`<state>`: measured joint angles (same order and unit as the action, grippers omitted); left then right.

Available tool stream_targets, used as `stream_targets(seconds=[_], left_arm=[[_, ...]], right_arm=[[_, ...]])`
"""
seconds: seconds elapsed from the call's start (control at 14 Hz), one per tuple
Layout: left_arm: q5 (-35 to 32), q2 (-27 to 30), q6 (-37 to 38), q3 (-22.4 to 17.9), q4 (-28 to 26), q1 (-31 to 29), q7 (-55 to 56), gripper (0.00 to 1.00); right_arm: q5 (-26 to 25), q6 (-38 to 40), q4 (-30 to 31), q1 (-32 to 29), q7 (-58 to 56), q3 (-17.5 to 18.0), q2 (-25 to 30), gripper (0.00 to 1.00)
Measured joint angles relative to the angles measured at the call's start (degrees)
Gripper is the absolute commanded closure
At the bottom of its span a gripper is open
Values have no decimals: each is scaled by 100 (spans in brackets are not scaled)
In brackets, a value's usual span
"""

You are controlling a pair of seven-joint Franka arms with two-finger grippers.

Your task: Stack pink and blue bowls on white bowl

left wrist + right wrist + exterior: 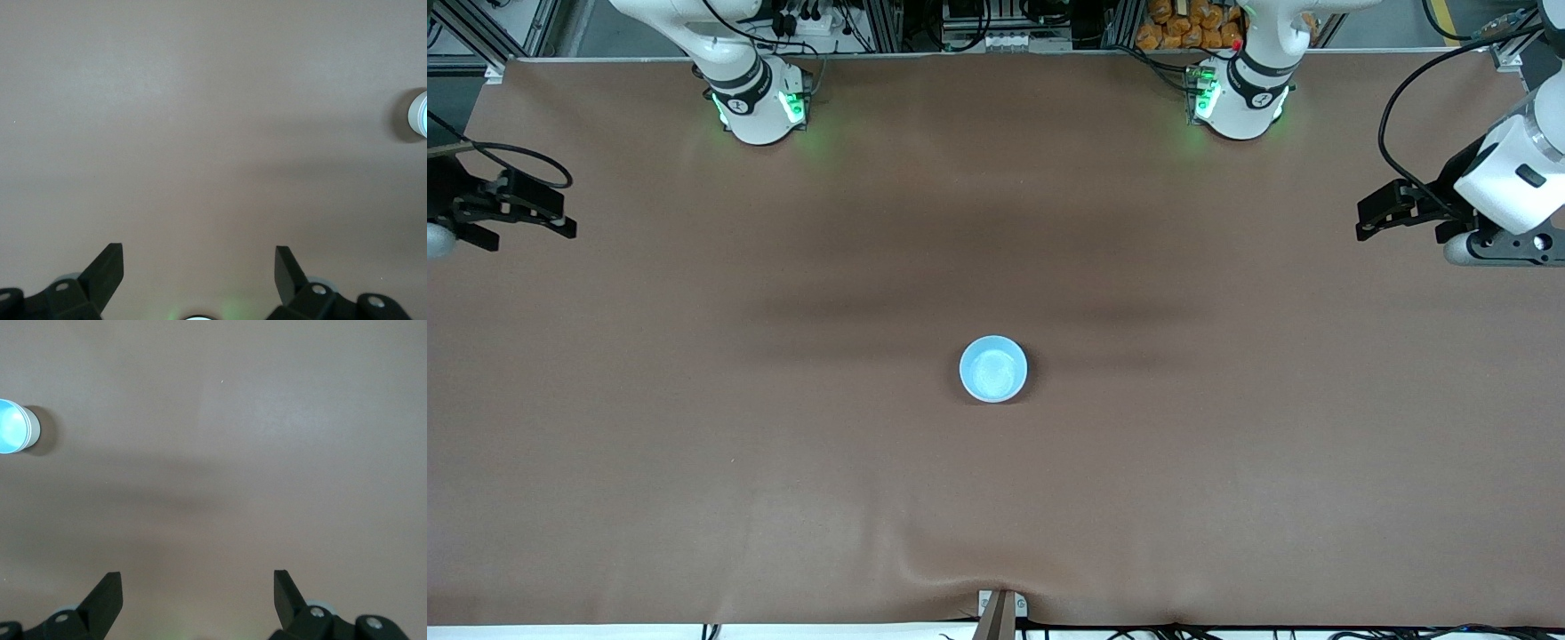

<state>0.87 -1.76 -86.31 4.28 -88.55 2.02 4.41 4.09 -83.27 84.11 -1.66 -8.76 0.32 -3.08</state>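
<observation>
A light blue bowl (993, 369) sits upright near the middle of the table. It also shows at the edge of the right wrist view (12, 427) and of the left wrist view (419, 115), where pale bands of wall show below its rim. No separate pink bowl or white bowl is in view. My left gripper (1363, 220) hangs open and empty over the left arm's end of the table; its own view (199, 257) shows only bare table between the fingers. My right gripper (567, 218) hangs open and empty over the right arm's end, also seen in its own view (197, 583).
The brown table cover (783, 462) has a small wrinkle at the edge nearest the front camera (960, 578). The two arm bases (760, 102) (1236, 98) stand along the table's edge farthest from that camera.
</observation>
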Motion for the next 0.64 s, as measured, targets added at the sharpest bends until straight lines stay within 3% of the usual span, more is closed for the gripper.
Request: stream_targets(seconds=[0.64], left_arm=[[0,0,-14,5,121,22,0,0]], right_arm=[[-426,451,110,-35,-5,-69,15,0]])
